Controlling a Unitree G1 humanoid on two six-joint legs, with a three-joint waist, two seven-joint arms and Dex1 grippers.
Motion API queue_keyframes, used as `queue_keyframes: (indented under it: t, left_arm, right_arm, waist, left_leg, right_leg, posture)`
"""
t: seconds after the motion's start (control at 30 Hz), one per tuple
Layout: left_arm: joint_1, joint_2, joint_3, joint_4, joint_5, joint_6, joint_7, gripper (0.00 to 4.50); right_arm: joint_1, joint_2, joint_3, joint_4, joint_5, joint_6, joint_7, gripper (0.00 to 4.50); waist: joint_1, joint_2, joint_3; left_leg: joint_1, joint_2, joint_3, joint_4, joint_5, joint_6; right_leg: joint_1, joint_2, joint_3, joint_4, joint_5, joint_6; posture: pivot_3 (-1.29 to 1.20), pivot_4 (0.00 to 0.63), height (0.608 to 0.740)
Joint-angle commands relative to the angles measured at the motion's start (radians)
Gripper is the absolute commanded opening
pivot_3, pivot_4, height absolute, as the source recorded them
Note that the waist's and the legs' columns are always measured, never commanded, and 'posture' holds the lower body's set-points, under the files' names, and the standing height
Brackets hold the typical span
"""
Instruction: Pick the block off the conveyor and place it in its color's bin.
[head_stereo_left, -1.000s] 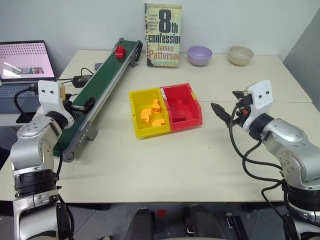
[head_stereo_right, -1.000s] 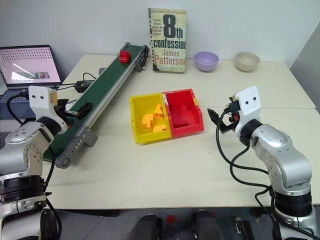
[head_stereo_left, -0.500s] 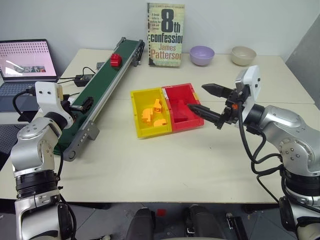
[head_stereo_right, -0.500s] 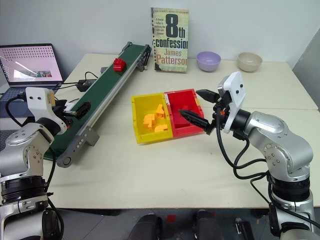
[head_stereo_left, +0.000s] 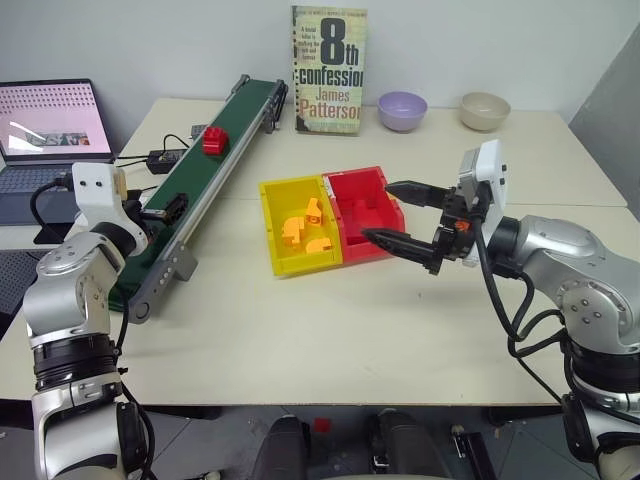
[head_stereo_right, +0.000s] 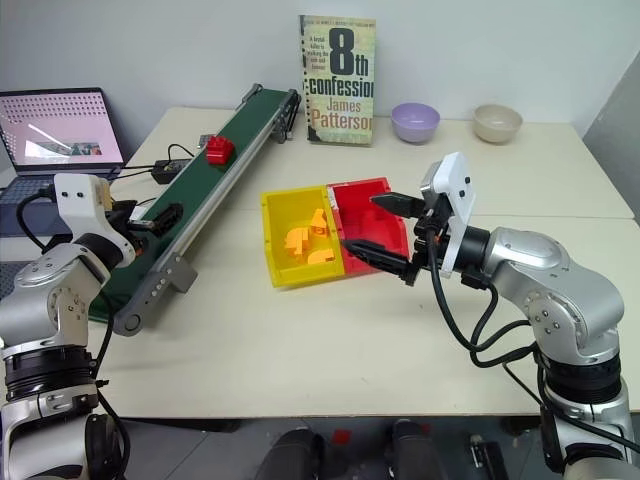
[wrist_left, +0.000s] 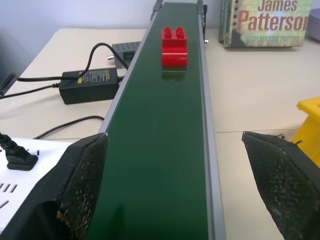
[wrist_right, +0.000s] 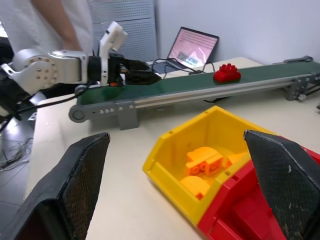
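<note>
The red block rides on the dark green conveyor, on its far half and up-belt of my left gripper. My left gripper is open and straddles the belt near its close end, pointing along it at the block with nothing between the fingers. The red bin sits mid-table, joined to a yellow bin that holds orange blocks. My right gripper is open and empty. It hovers at the red bin's right side and points left over the bins.
A book stands at the back, with a purple bowl and a beige bowl to its right. A laptop and a power adapter with cables lie left of the conveyor. A person stands beyond the left arm.
The block has travelled down the belt toward my left gripper. My right gripper has swung left from the table's right side to the red bin. The left arm has stayed put.
</note>
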Motion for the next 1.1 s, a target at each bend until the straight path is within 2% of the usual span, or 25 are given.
queue_keyframes:
  t: [0.03,0.87,0.93,1.0,1.1]
  left_arm:
    - [-0.040,0.009,-0.006,0.022,-0.001,-0.015,0.003,4.45]
    - [-0.151,0.030,-0.090,0.273,0.073,-0.130,-0.032,4.45]
    - [-0.152,0.033,-0.081,0.284,0.076,-0.138,-0.020,4.10]
    - [-0.142,0.040,-0.076,0.279,0.074,-0.134,-0.023,3.93]
    - [-0.110,0.050,-0.066,0.244,0.067,-0.112,-0.014,3.25]
  right_arm:
    - [-0.008,-0.017,-0.018,-0.045,0.042,0.005,0.005,4.50]
    - [0.003,-0.057,-0.026,-0.077,0.107,0.022,-0.026,4.50]
    - [0.002,-0.060,-0.028,-0.075,0.107,0.021,-0.027,4.50]
    - [-0.001,-0.062,-0.030,-0.071,0.109,0.021,-0.028,4.50]
    - [-0.006,-0.063,-0.029,-0.063,0.108,0.018,-0.026,4.50]
  waist:
    - [0.001,0.000,0.000]
    - [0.000,0.000,0.000]
    - [0.000,0.000,0.000]
    - [0.000,0.000,0.000]
    - [0.000,0.000,0.000]
  left_leg:
    - [0.000,0.000,0.000,0.000,0.000,0.000]
    - [0.000,0.000,0.000,0.000,0.000,0.000]
    - [0.000,0.000,0.001,0.000,0.000,0.000]
    - [0.000,0.000,0.001,0.000,0.000,0.000]
    - [0.000,0.000,0.000,0.000,0.000,0.000]
  right_leg:
    - [0.000,0.000,0.000,0.000,0.000,0.000]
    - [0.000,0.000,-0.001,0.000,0.000,0.000]
    - [0.000,0.000,-0.001,0.000,0.000,0.000]
    - [0.000,0.000,-0.001,0.000,0.000,0.000]
    - [0.000,0.000,0.000,0.000,0.000,0.000]
  posture:
    - [0.00,0.150,0.740]
    - [0.00,0.150,0.740]
    - [0.00,0.150,0.740]
    - [0.00,0.150,0.740]
    - [0.00,0.150,0.740]
